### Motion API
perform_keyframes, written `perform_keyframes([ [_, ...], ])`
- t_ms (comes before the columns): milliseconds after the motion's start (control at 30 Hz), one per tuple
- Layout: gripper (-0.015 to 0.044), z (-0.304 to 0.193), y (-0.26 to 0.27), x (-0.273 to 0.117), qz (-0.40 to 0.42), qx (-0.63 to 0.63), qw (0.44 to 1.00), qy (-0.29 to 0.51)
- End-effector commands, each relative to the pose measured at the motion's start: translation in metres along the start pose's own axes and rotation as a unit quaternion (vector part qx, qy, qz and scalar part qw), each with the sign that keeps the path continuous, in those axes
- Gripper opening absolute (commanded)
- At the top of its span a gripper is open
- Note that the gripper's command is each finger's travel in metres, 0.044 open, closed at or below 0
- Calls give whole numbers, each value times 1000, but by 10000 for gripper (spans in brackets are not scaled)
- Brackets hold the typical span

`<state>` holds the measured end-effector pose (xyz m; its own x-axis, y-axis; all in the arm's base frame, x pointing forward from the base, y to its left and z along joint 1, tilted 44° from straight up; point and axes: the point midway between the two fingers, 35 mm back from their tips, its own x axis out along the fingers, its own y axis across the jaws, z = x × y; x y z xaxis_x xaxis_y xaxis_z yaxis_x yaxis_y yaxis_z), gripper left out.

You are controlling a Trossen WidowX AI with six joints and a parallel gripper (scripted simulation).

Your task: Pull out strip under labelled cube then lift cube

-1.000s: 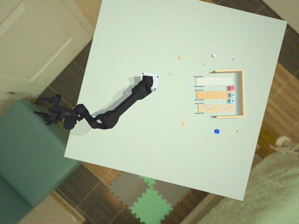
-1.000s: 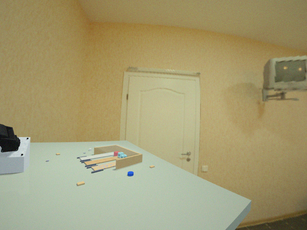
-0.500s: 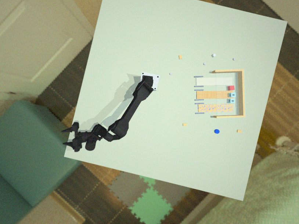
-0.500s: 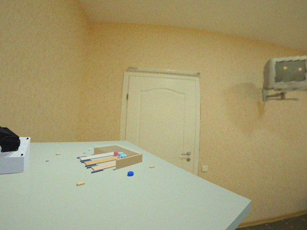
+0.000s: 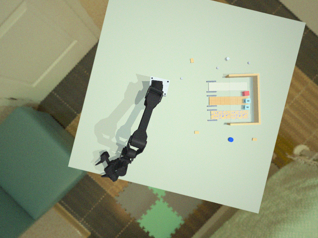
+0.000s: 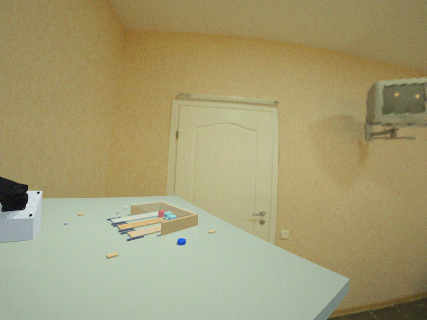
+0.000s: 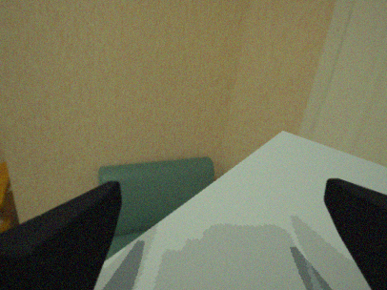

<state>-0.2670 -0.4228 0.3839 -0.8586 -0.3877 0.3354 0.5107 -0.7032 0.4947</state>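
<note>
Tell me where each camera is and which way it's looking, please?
Top: high above the table, facing down; whole arm and open pincer show.
Exterior: beside the table, facing across it to a door; only a bit of the arm shows.
Wrist: by the pincer, facing past its fingers to a table corner and wall.
Top and exterior share the strips and cubes.
</note>
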Motion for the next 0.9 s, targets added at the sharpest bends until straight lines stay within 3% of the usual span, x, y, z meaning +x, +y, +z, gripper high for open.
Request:
perform_keyframes([
  [0,400,-8,49,-39,55,27,997,35],
  [433,400,-37,168,-207,242,21,956,166],
  [867,400,-49,191,-411,408,-50,869,276],
])
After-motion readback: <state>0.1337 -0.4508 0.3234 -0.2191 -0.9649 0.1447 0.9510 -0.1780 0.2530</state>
